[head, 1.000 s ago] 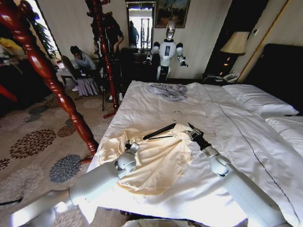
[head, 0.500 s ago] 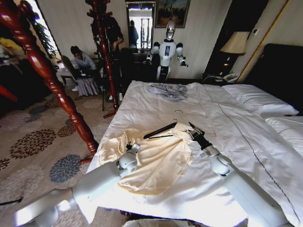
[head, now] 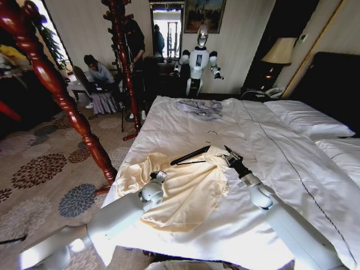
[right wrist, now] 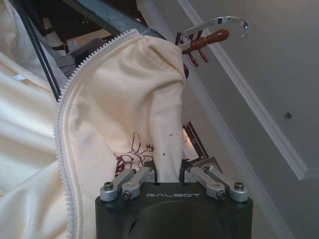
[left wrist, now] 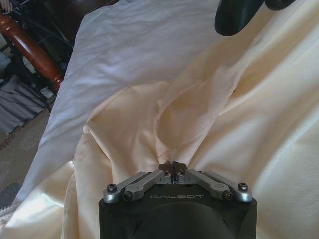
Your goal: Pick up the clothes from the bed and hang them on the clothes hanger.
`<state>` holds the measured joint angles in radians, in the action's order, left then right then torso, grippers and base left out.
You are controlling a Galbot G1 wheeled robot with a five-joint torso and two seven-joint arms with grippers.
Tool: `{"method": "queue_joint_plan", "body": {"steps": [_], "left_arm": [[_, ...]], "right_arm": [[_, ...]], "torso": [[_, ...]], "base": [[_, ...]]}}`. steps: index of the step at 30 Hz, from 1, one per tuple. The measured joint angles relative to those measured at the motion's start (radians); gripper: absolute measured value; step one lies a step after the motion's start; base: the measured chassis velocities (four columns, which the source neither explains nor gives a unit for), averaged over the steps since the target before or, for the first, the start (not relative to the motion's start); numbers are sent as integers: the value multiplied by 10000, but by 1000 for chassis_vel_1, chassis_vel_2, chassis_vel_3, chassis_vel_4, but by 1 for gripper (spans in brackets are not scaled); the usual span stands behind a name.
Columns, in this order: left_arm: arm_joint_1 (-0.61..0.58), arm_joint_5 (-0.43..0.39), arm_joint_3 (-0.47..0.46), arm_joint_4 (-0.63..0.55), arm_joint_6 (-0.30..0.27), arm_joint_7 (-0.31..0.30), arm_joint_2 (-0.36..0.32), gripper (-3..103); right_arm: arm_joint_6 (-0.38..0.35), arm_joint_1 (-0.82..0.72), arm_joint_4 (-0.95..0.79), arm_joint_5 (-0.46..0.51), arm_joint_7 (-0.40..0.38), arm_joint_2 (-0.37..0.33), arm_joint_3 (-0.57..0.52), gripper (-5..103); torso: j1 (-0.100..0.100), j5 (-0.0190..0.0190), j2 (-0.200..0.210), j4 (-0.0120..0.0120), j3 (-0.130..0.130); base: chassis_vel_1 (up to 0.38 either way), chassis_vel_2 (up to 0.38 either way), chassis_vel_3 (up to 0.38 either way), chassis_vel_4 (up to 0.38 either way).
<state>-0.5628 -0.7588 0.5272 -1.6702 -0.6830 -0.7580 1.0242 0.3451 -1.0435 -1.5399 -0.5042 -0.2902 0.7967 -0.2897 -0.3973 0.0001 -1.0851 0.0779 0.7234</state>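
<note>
The cream T-shirt [head: 183, 188] lay rumpled on the near left part of the bed [head: 281, 163], spread across the white cover close to the edge at my seven o'clock side, with its upper end bunched toward twelve. The black hanger [head: 190, 155] sat at the shirt's twelve o'clock end, one arm sticking out bare toward eight o'clock over the cream cloth, its silver hook [right wrist: 214, 25] pointing away from me. My right gripper [head: 228, 155] was at the shirt's one o'clock corner, just beside the hanger; from the right wrist camera I saw its fingers closed on a fold of the cream fabric [right wrist: 164, 139], which rose up between them, with a zip-like ribbed edge running beside it. My left gripper [head: 160, 176] rested on the shirt's nine o'clock side, low on the fabric; in the left wrist camera its fingertips [left wrist: 172, 166] met together, pinching a small gather of the cream cloth where several creases ran in. A smaller grey garment [head: 198, 108] lay well apart at twelve o'clock, near the far edge of the bed. White pillows [head: 306, 118] lay at two o'clock by the dark headboard. A reddish-brown wooden post [head: 62, 95] slanted across at ten o'clock, over the patterned carpet [head: 39, 169] beside the bed.
</note>
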Motion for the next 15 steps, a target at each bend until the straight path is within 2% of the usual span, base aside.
{"method": "queue_joint_plan", "body": {"steps": [11, 15], "left_arm": [[-196, -102, -396, -594, 118, -15, -393, 0], [63, -251, -644, -939, 257, 74, -709, 0]], "right_arm": [[-26, 0, -1, 173, -23, 14, 38, 20], [-86, 175, 60, 444, -275, 111, 153, 20]], "torso": [[0, -1, 0, 0, 0], [0, -1, 0, -2, 0]], "base": [[0, 0, 0, 0], [0, 0, 0, 0]]}}
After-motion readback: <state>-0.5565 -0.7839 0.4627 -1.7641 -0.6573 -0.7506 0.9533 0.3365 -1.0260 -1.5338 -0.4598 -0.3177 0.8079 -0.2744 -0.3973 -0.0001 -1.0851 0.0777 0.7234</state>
